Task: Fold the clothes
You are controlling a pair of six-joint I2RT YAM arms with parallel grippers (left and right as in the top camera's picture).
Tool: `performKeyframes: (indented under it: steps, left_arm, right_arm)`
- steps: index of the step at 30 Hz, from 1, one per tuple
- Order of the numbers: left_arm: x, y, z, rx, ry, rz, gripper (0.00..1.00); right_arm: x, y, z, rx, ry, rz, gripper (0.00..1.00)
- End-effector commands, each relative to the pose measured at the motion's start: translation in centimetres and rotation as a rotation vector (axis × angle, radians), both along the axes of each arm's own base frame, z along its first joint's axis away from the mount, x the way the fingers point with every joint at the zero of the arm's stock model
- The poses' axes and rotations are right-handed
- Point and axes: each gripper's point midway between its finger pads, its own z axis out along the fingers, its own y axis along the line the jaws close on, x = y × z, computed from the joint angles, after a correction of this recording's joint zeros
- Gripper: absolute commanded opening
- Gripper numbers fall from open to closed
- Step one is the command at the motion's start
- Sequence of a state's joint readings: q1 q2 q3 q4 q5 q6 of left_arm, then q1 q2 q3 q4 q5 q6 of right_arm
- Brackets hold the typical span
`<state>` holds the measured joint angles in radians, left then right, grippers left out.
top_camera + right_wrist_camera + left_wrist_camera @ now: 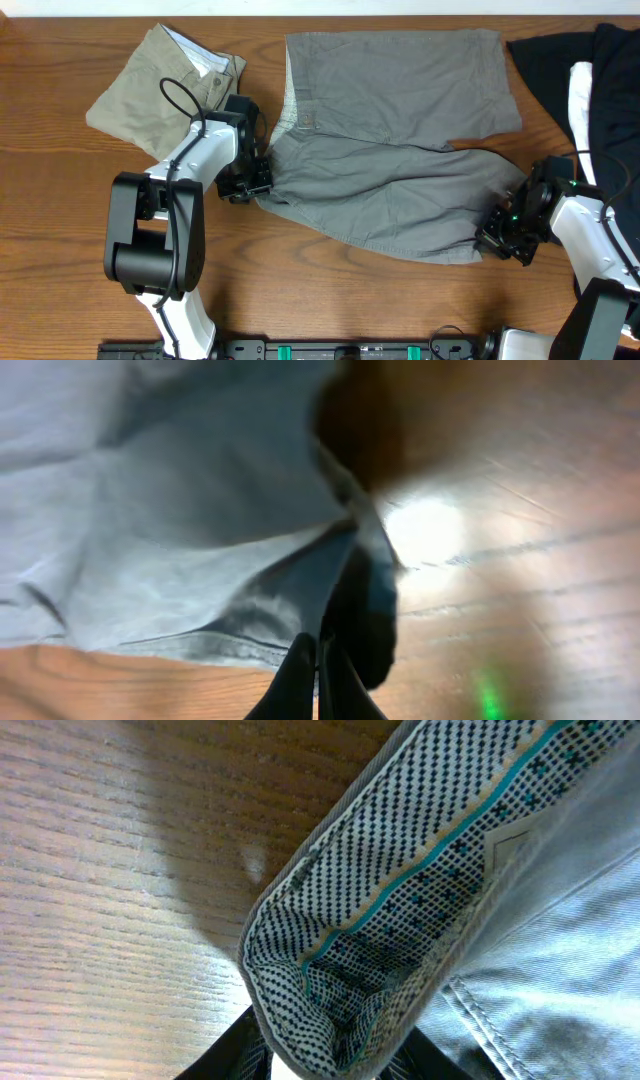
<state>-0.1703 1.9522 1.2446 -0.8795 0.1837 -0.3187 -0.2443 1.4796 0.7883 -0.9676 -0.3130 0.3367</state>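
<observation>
Robotics lab: wooden table (60, 250), robot arms (195, 150)

We see grey shorts (400, 160), their lining (400, 890) white with dark dots and a teal stripe. Also khaki shorts (150, 90), a black garment (550, 60), perhaps white cloth (582, 95), and a brown wood-grain table (50, 220).

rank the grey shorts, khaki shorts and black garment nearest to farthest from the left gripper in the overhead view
1. grey shorts, centre, waistband pinched by the left gripper
2. khaki shorts, upper left
3. black garment, far right
</observation>
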Motion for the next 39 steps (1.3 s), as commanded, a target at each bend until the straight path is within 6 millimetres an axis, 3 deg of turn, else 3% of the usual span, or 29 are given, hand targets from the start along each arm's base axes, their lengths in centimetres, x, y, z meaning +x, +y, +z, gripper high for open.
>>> performKeyframes:
  steps: [1, 9, 11, 13, 17, 19, 27, 39]
  left_arm:
    - [0.1, 0.3, 0.7, 0.007, -0.019, 0.016, 0.33]
    - [0.0, 0.3, 1.9, 0.004, -0.034, 0.008, 0.33]
    - [0.3, 0.2, 2.6, -0.001, -0.063, 0.008, 0.38]
    - [0.7, 0.2, 3.2, -0.006, -0.089, 0.009, 0.4]
    - [1.0, 0.1, 3.5, -0.009, -0.111, 0.009, 0.43]
    - [1.0, 0.1, 3.5, -0.009, -0.111, 0.009, 0.43]
    - [1.0, 0.1, 3.5, -0.009, -0.111, 0.009, 0.44]
    - [1.1, 0.1, 3.5, -0.01, -0.114, 0.009, 0.44]
  right_arm:
    - [1.5, 1.5, 1.0, 0.088, -0.094, 0.104, 0.01]
    - [2.1, 1.4, 1.5, 0.085, -0.112, 0.106, 0.01]
    - [2.1, 1.4, 1.5, 0.085, -0.115, 0.113, 0.01]
    - [2.0, 1.4, 1.5, 0.086, -0.111, 0.113, 0.1]
    - [0.9, 1.5, 1.1, 0.086, -0.067, 0.111, 0.4]
    - [-0.2, 1.6, 0.5, 0.089, -0.032, 0.107, 0.45]
    - [-4.3, 2.7, -0.8, 0.134, 0.107, 0.077, 0.48]
    - [-6.2, 1.9, -2.5, 0.043, 0.25, -0.166, 0.5]
